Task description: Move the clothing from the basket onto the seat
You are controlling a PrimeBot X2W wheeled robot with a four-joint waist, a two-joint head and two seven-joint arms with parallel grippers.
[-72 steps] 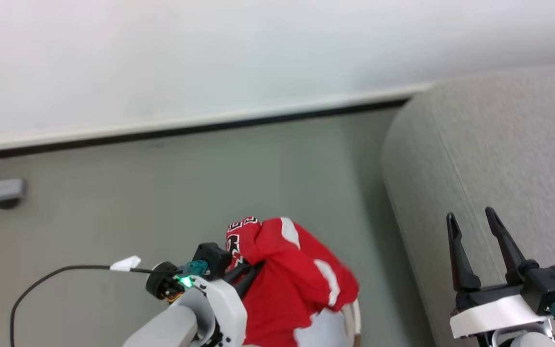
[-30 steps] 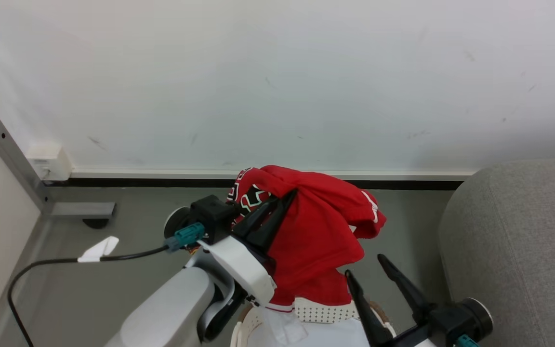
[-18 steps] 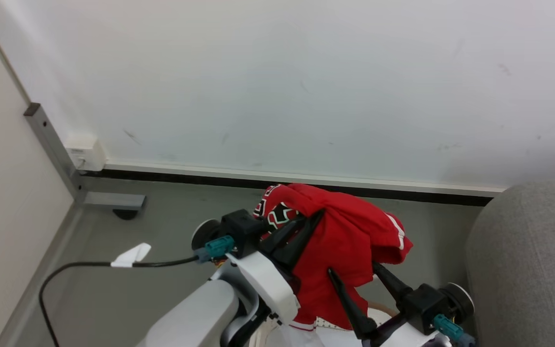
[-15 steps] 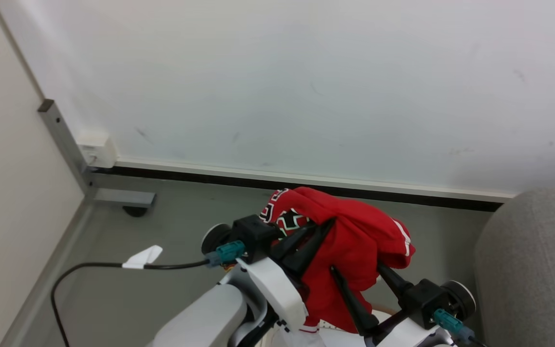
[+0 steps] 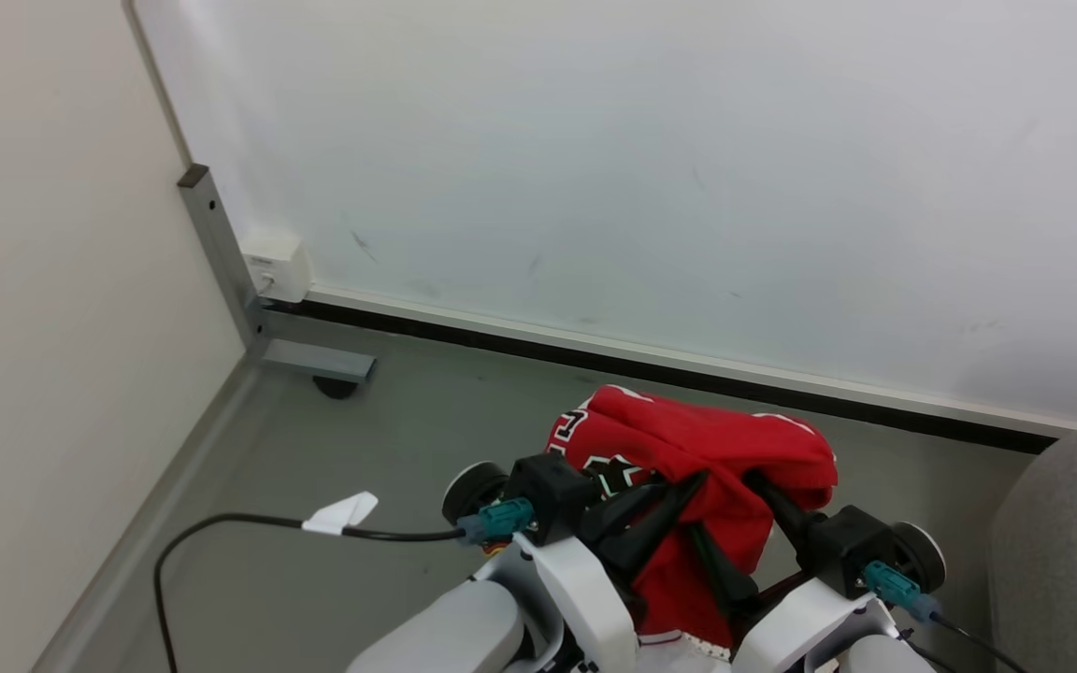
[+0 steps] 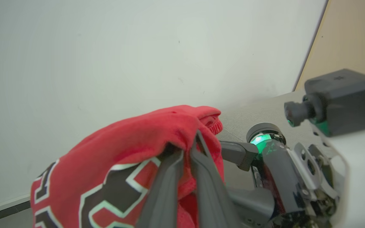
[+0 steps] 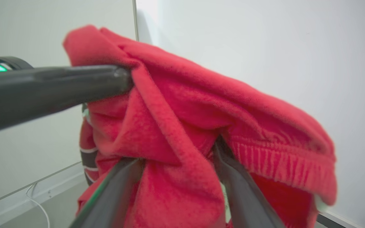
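Against the earlier frames the head camera has turned: the grey post (image 5: 219, 250) at the far left is now standing closer to the middle, and the seat (image 5: 1076, 561) is showing as a mere corner at the near right edge. The tagged black cable (image 5: 249, 520) is trailing over the floor (image 5: 389, 430) toward the left gripper (image 5: 683, 481), which is still pinching the clothing (image 5: 688, 439). Its two fingers (image 6: 165, 190) are pressing together on a bunched fold just right of the black-and-white lettering. The right gripper (image 5: 721, 500), earlier standing well apart over the seat, is now lying just beside the left one. Its jaws are standing wide, and a fold of red cloth is hanging between its fingers (image 7: 242, 193) and draping over their tips without being squeezed. The clothing is thus being held up clear of the floor, bunched across the tips of both grippers, left of the seat and not touching it.
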